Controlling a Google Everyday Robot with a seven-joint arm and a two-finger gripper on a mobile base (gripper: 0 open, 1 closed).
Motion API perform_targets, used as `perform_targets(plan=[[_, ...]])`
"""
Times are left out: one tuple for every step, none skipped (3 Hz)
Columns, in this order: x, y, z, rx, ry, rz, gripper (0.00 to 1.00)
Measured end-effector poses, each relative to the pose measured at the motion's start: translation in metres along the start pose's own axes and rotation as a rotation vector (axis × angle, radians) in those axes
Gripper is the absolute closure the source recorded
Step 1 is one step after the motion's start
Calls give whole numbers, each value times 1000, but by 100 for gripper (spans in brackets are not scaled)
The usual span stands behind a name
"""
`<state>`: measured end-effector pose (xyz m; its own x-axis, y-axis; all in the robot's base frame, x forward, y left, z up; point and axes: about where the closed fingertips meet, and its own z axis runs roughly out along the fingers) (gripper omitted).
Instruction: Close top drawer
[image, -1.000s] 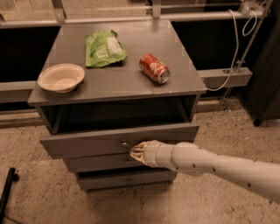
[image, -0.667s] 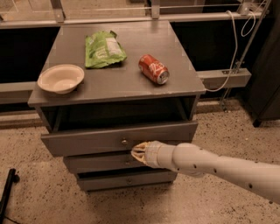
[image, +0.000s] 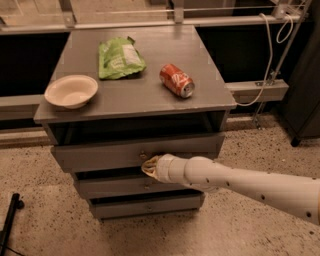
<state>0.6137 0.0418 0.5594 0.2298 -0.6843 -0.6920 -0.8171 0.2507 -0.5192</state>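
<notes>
no readable text on can (image: 176, 80), bag (image: 120, 59), or tool (image: 149, 166) at top drawer (image: 95, 156)

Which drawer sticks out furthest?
The top drawer, directly under the tabletop; its tall front juts past the middle drawer and bottom drawer. The gripper sits at its front, near the knob.

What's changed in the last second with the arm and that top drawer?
The gripper has moved toward the cabinet, its tip at the front of the top drawer just below the knob. The drawer has slid in slightly but is still partly open. The bowl, green bag and red can stayed put.
</notes>
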Motion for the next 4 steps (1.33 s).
perform_targets(plan=[[0,1,0,0,0,0,100],[-9,15,-6,-47,-65,-87,100],[-10,36,-50,-79,-104,-176,100],[2,23,-101,-73,-139,-171,81]])
